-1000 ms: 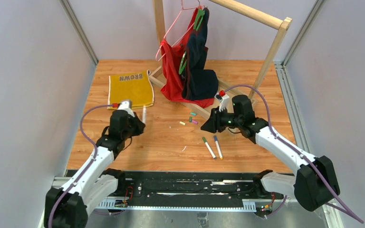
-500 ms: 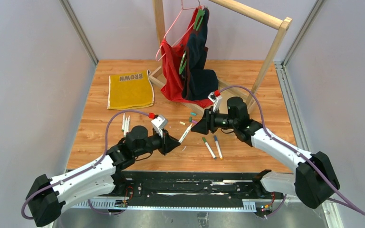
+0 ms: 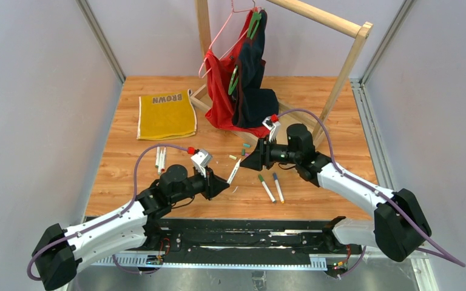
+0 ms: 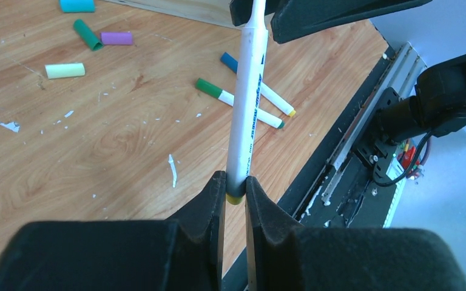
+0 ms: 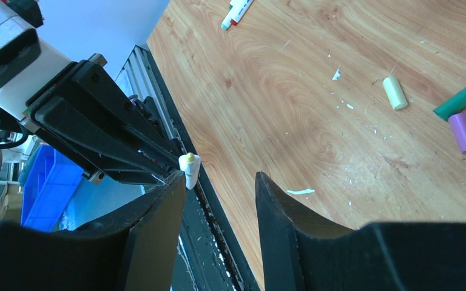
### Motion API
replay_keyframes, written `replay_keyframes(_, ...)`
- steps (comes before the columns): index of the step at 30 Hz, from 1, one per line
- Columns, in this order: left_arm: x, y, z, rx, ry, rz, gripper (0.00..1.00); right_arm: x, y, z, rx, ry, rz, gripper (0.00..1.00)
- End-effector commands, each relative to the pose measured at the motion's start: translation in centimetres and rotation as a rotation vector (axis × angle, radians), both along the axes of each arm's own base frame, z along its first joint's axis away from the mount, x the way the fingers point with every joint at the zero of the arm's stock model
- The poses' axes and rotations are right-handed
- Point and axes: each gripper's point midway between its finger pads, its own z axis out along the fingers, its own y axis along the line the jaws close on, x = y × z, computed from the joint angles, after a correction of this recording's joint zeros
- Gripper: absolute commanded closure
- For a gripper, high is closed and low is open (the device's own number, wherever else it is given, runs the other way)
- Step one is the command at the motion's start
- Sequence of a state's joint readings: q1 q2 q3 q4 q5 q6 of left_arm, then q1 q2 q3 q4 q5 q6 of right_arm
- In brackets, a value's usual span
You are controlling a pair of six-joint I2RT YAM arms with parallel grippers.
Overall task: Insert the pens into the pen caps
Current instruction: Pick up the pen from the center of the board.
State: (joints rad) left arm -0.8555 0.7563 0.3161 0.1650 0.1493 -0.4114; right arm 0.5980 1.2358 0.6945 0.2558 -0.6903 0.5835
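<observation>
White pen [image 4: 243, 121] with a yellow end is pinched in the left jaws, its tip reaching the right jaws, which stand wide and empty. Caps [image 5: 394, 92] lie loose on the table [image 5: 291, 73].

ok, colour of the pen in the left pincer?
The pen is white with a yellow end band at the left pincer; clearest in left wrist view.

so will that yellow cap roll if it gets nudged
Probably: the yellow cap is a short round tube lying on its side on the flat table. Being so small, it is likely light and easily flicked away.
</observation>
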Motion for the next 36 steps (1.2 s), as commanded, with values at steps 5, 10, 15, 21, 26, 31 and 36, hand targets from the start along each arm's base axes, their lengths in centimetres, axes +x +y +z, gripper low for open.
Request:
replay_keyframes(5,-0.1,-0.5,0.8,-0.051,-0.007,0.0,1.0,0.0,1.1,1.5,0.066,-0.023,0.022,0.52)
replay_keyframes(10,-0.4,-0.6,1.0,-0.056,-0.017,-0.017,1.0,-0.1,1.8,1.7,0.099,-0.007,0.048,0.53)
replay_keyframes(15,-0.5,-0.6,0.9,-0.057,-0.01,-0.024,1.0,-0.7,2.9,1.7,0.102,0.001,0.093,0.7)
replay_keyframes(21,-0.1,-0.5,1.1,-0.072,0.0,0.012,0.93,-1.2,3.2,1.6,0.108,0.01,0.119,0.99)
replay_keyframes(26,0.2,-1.3,2.2,-0.13,0.018,0.016,0.46,-1.8,3.4,2.3,0.134,0.002,0.152,0.99)
replay_keyframes(31,0.3,-2.3,2.8,-0.13,0.015,-0.02,0.49,-2.4,3.8,2.6,0.148,-0.002,0.186,0.99)
replay_keyframes(36,0.2,-2.8,2.5,-0.138,0.033,-0.041,0.81,-2.3,3.7,2.4,0.137,-0.013,0.177,0.97)
